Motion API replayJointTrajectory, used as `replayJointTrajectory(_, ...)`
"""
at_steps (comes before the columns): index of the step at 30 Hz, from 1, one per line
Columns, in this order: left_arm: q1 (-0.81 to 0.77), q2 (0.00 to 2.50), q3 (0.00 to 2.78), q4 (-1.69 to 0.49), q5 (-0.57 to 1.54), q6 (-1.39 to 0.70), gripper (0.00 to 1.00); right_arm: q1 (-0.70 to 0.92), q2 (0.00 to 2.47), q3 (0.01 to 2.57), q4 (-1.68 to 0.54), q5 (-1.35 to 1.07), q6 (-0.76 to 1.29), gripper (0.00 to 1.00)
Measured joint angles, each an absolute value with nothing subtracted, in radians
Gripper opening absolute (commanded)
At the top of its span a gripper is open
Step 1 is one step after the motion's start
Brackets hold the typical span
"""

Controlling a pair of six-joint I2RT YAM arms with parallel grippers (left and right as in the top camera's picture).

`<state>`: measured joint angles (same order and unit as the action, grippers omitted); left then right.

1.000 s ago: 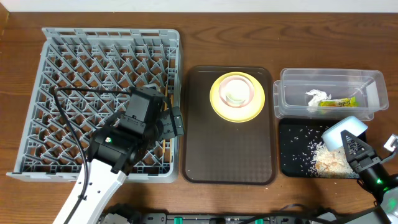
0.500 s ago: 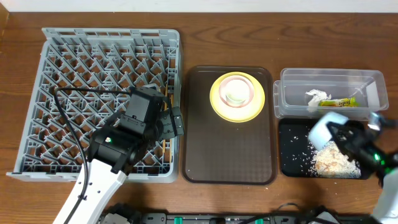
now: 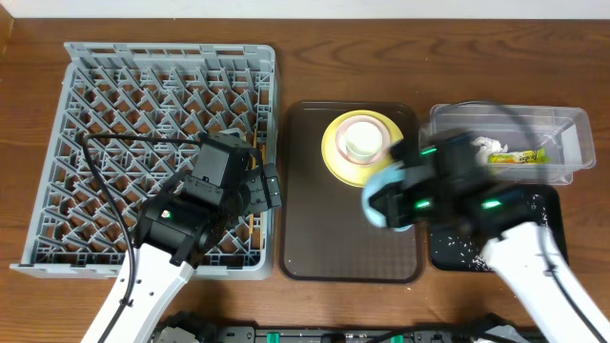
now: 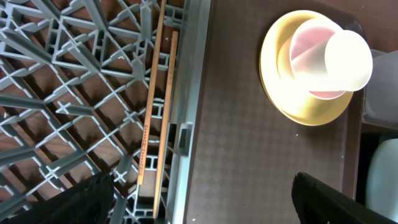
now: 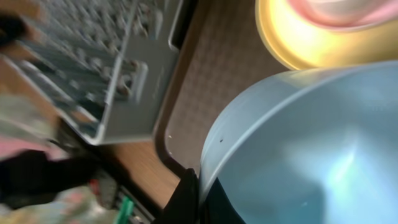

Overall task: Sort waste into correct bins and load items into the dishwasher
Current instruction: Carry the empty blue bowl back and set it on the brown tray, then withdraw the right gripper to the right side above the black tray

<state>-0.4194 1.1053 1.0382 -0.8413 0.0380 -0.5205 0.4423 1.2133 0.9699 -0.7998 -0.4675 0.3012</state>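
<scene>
Two chopsticks (image 4: 155,118) lie in grey rack (image 3: 95,95); left tool (image 3: 271,188) gapes wide above rack edge. Right tool (image 5: 189,190) clamped on light blue bowl (image 5: 298,137), over brown tray (image 3: 324,229).

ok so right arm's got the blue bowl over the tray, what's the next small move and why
Probably lower the light blue bowl onto the brown tray. The right gripper is shut on its rim, holding it above the brown tray, the place it's going. The left gripper hangs open over the rack's right edge.
</scene>
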Motion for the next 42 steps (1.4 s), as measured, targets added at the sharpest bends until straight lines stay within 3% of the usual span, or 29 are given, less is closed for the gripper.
replayJointTrajectory(5,-0.419,1.105,1.038,-0.841,0.038,-0.521,0.93,0.745,1.343,0.970,-0.724,-0.214,0.377,0.01)
replayJointTrajectory(8,-0.419,1.105,1.038,-0.841,0.038,-0.521,0.93,0.847,1.443,0.970,-0.666,-0.136,0.395,0.01)
replayJointTrajectory(14,-0.419,1.105,1.038,-0.842,0.038,-0.521,0.92,0.905,1.570,0.970,-0.635,-0.073,0.410,0.01)
replayJointTrajectory(17,-0.419,1.105,1.038,-0.842,0.038,-0.521,0.93,0.904,1.575,0.970,-0.635,-0.059,0.410,0.10)
replayJointTrajectory(22,-0.419,1.105,1.038,-0.842,0.038,-0.521,0.93,0.900,1.560,0.970,-0.654,-0.055,0.405,0.36)
replayJointTrajectory(25,-0.419,1.105,1.038,-0.841,0.038,-0.521,0.93,0.890,1.509,0.970,-0.688,-0.052,0.404,0.41)
replayJointTrajectory(30,-0.419,1.105,1.038,-0.841,0.038,-0.521,0.93,0.785,1.368,1.003,-0.778,-0.027,0.405,0.47)
replayJointTrajectory(32,-0.419,1.105,1.038,-0.842,0.038,-0.521,0.92,0.708,1.297,1.020,-0.814,-0.014,0.403,0.56)
replayJointTrajectory(39,-0.419,1.105,1.038,-0.841,0.038,-0.521,0.93,0.321,1.074,1.028,-0.985,0.017,0.382,0.61)
replayJointTrajectory(40,-0.419,1.105,1.038,-0.841,0.038,-0.521,0.93,0.265,1.052,1.028,-1.003,0.017,0.380,0.64)
replayJointTrajectory(42,-0.419,1.105,1.038,-0.842,0.038,-0.521,0.92,0.134,1.000,1.028,-1.044,0.023,0.375,0.80)
